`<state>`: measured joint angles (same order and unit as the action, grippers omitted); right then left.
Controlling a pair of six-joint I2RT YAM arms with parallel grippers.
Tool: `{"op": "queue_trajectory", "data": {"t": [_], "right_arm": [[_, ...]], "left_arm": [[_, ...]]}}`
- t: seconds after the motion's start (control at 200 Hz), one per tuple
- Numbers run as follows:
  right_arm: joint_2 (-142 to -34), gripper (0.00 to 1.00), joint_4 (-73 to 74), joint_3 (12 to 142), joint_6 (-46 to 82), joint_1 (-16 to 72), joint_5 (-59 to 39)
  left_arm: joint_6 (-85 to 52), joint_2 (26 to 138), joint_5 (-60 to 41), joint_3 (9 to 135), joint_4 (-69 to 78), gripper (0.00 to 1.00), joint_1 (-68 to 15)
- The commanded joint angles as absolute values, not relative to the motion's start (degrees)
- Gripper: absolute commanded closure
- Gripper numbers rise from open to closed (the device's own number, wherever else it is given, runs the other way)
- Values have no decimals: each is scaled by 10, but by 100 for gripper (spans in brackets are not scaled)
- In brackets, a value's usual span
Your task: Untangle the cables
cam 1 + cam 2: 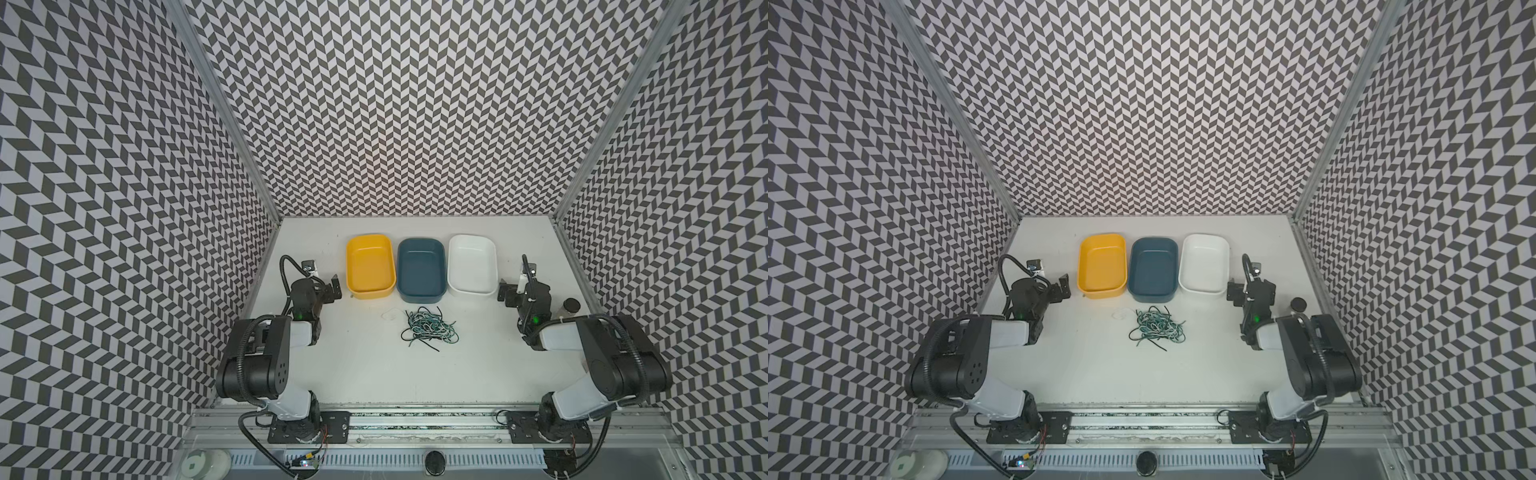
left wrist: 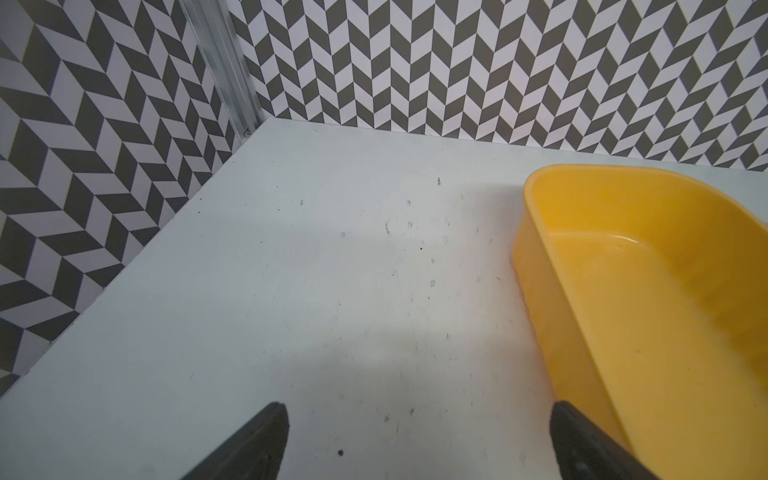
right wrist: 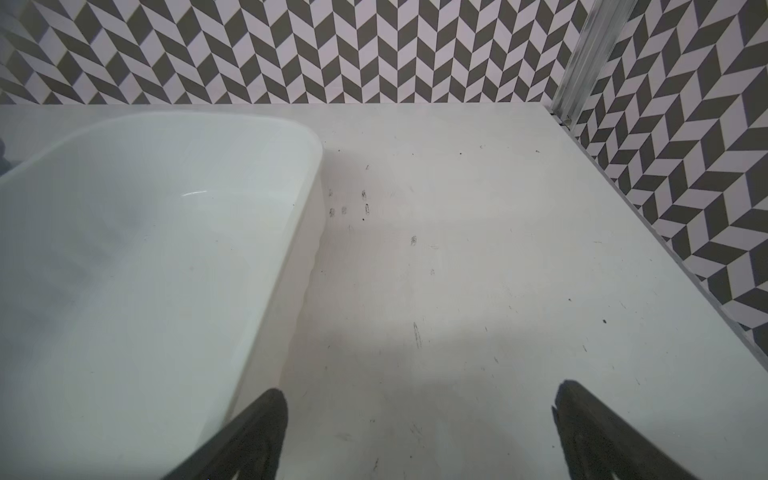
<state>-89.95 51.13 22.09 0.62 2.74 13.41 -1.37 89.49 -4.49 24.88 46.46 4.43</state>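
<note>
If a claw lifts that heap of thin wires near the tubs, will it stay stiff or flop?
Probably flop: the cables lie in loose curls on the table. Several would likely rise together, since strands cross everywhere. Being so thin, they look light.

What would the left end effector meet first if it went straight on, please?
The left end effector would likely meet bare table first; the yellow tray sits just beside that line, though depth is unclear.

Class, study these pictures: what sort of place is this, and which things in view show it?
Probably a robotics lab test cell: left arm and right arm mounted on a rail, chevron-patterned walls enclosing a white table, three tubs behind tangled cables.
</note>
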Motion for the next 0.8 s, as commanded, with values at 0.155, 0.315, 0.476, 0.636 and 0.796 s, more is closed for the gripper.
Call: {"op": "queue_trajectory", "data": {"t": [0.155,0.315,0.476,0.636,0.796], "right_arm": [[-899,0,534,219,-4,31,135],[-899,0,534,220,-4,30,135],[-899,0,534,219,-4,31,136],[-899,0,534,219,-4,30,136],[-898,0,534,219,-3,30,136]], "left_arm": [[-13,893,-21,254,463,0,34],[-13,894,-20,254,463,0,34],[-13,894,-19,254,463,0,34],[-13,894,-20,253,463,0,34],[-14,893,-23,254,463,0,36]]}}
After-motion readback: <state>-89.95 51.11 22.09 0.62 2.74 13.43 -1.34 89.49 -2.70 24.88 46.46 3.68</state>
